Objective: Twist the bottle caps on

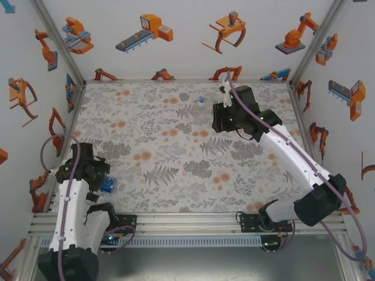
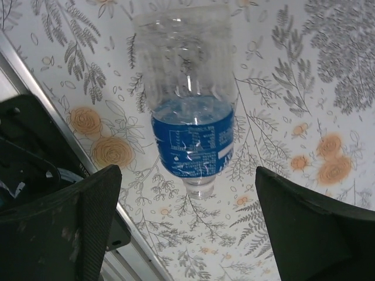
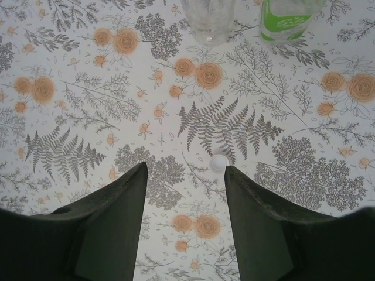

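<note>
The clear bottle with a blue label lies on the flowered cloth, its bare neck pointing at my left gripper. That gripper is open wide, and the bottle sits just beyond its fingertips, untouched. From above, this bottle lies by the left gripper near the front left edge. My right gripper is open with nothing between its fingers. A white bottle cap rests on the cloth just past its right fingertip. Beyond stand the plain clear bottle and the green bottle.
The table's aluminium front rail runs close under the left gripper. The right gripper hovers at the back middle of the table, near the rear wall. Patterned cloth covers the middle of the table.
</note>
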`<act>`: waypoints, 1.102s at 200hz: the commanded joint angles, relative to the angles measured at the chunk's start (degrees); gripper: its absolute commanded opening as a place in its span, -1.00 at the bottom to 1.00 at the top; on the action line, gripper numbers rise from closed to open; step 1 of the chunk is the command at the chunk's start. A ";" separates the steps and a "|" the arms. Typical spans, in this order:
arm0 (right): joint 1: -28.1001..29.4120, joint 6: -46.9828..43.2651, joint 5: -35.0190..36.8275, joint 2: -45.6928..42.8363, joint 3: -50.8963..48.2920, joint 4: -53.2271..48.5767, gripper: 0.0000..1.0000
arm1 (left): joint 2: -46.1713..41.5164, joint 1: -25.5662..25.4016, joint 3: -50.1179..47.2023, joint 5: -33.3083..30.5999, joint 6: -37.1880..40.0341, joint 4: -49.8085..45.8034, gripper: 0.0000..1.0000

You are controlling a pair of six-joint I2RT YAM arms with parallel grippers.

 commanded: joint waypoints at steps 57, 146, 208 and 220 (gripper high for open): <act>-0.23 0.36 -0.86 -0.68 -0.49 -0.50 0.06 | 9.78 14.23 -3.41 9.71 5.29 12.86 0.82; -0.23 0.52 -0.66 -2.02 -2.52 -0.97 0.06 | 23.43 18.84 -3.42 10.16 5.97 20.76 0.73; -0.23 0.81 0.09 -3.09 -3.58 -1.41 0.06 | 26.25 18.83 -4.53 7.89 5.76 21.86 0.34; -0.20 0.81 0.09 -3.35 -3.78 -1.37 0.06 | 25.36 18.82 -4.60 8.06 5.34 21.61 0.28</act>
